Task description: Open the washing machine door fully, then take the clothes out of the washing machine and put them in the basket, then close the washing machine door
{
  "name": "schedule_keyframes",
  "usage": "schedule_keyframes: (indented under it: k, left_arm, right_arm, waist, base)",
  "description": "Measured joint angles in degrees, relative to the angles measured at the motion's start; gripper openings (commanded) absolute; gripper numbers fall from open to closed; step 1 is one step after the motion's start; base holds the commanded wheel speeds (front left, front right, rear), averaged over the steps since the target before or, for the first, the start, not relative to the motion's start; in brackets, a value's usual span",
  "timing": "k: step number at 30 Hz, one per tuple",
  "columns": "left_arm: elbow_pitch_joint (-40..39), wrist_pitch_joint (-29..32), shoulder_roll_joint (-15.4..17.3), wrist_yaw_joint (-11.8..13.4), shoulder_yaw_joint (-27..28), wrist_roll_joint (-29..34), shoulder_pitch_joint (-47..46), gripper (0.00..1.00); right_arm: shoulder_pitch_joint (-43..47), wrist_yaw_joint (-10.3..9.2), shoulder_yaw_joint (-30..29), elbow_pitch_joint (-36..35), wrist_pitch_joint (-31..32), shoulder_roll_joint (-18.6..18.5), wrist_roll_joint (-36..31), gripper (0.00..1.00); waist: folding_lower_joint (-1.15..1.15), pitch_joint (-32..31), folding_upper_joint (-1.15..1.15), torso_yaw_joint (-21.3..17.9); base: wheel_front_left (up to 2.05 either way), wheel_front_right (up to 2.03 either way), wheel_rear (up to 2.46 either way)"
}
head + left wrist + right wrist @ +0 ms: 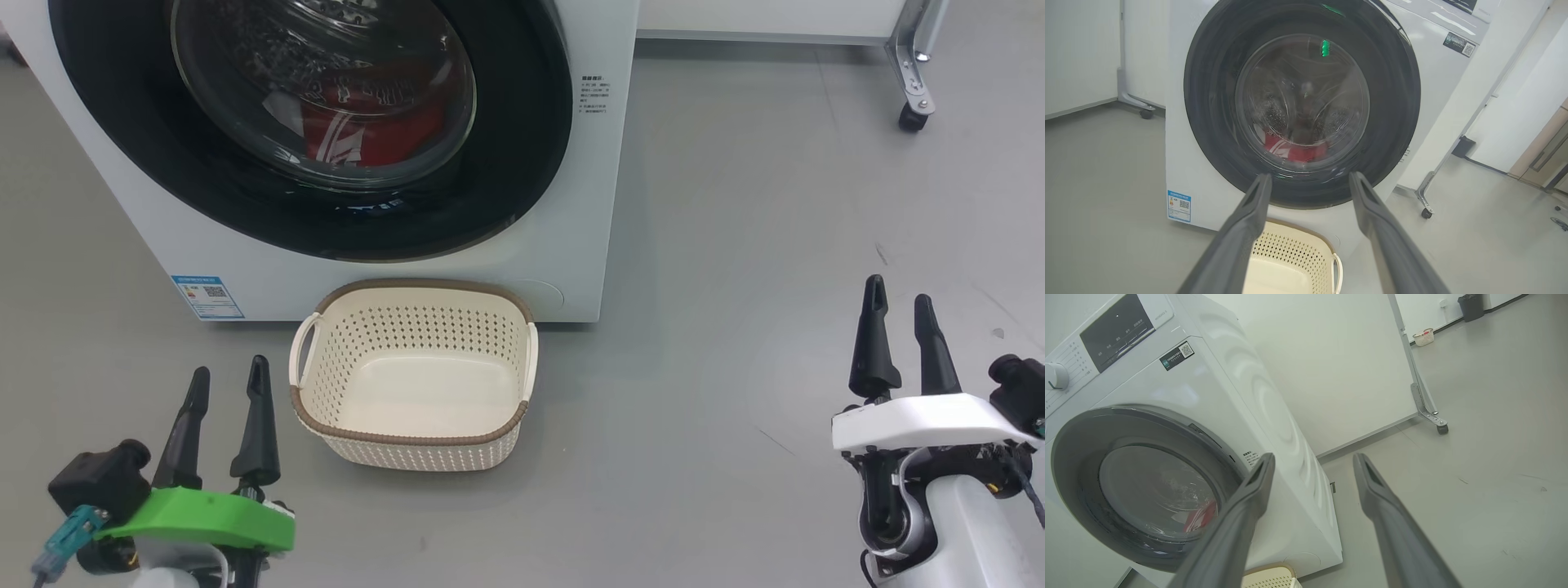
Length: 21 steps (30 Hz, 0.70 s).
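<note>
The white washing machine (pixel 571 237) (pixel 1180 163) (pixel 1274 416) stands ahead with its round black-rimmed door (pixel 506 163) (pixel 1396 102) (pixel 1073 457) shut. Red clothes (pixel 367 122) (pixel 1294 151) (pixel 1202 516) with white stripes lie behind the glass at the drum's bottom. An empty cream basket (pixel 412 408) (pixel 1286 261) (pixel 1269 577) sits on the floor against the machine's front. My left gripper (pixel 229 377) (pixel 1308 179) hangs open at the lower left, just left of the basket. Far off to the right, my right gripper (pixel 898 298) (pixel 1312 459) is open above bare floor.
A grey floor (pixel 735 245) spreads to the right of the machine. A wheeled metal leg (pixel 913 82) (pixel 1423 196) (pixel 1429 408) of a white partition stands at the back right. A small basket (pixel 1423 337) and a dark bin (pixel 1470 306) sit far off by the wall.
</note>
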Motion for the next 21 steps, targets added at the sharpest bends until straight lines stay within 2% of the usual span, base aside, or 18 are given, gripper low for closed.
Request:
schedule_keyframes:
  k: [12, 21]
  left_arm:
    - [0.37, -1.81, -0.18, 1.55, -1.67, 12.74, -0.16, 1.0]
    - [2.24, -1.81, -0.58, 2.19, -1.94, 14.56, -0.16, 1.0]
  right_arm:
    - [-0.47, -2.1, 2.12, 2.03, -1.77, 0.15, -13.0, 1.0]
    - [-0.82, -2.99, 2.93, 4.24, -1.78, 0.24, -15.88, 1.0]
  waist:
    - [0.0, 0.34, 0.0, -0.35]
    - [0.0, 0.41, 0.0, -0.67]
  base:
    - [0.0, 0.0, 0.0]
    - [0.0, 0.0, 0.0]
